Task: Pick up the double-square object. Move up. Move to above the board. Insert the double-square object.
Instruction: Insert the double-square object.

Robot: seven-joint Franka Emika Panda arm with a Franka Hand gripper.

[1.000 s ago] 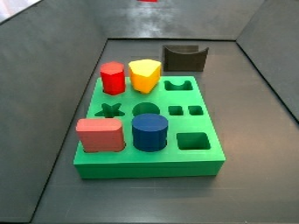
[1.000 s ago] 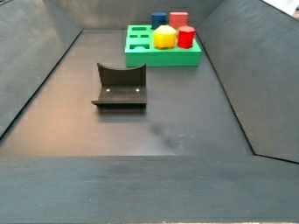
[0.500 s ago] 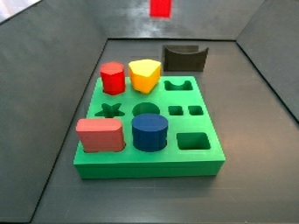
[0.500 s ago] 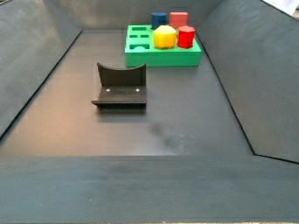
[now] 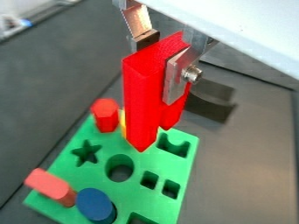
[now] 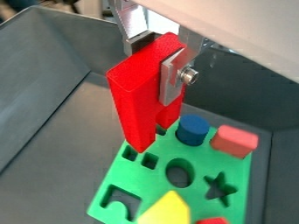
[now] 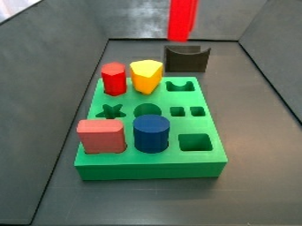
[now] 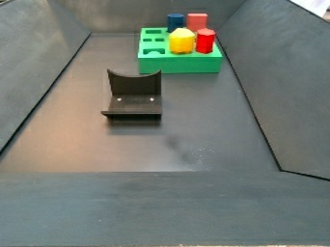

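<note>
The double-square object (image 5: 146, 101), a tall bright red block, hangs upright with my gripper (image 5: 158, 63) shut on its upper end; both wrist views show a silver finger (image 6: 172, 75) pressed flat on its side. The block's lower end (image 6: 140, 131) is in the air above the board (image 5: 187, 171), a green slab with shaped holes. In a side view only the red block (image 7: 183, 18) shows, at the top edge, above the far end of the board (image 7: 130, 167); the gripper is out of frame there.
On the board stand a red hexagonal peg (image 7: 113, 78), a yellow piece (image 7: 145, 75), a salmon block (image 7: 101, 135) and a blue cylinder (image 7: 151, 132). The dark fixture (image 7: 188, 58) stands just behind the board. Grey walls enclose the floor (image 8: 168, 145).
In the side view, the red block has come further into frame from the top edge and shifted right, now hanging over the fixture and the board's far end.
</note>
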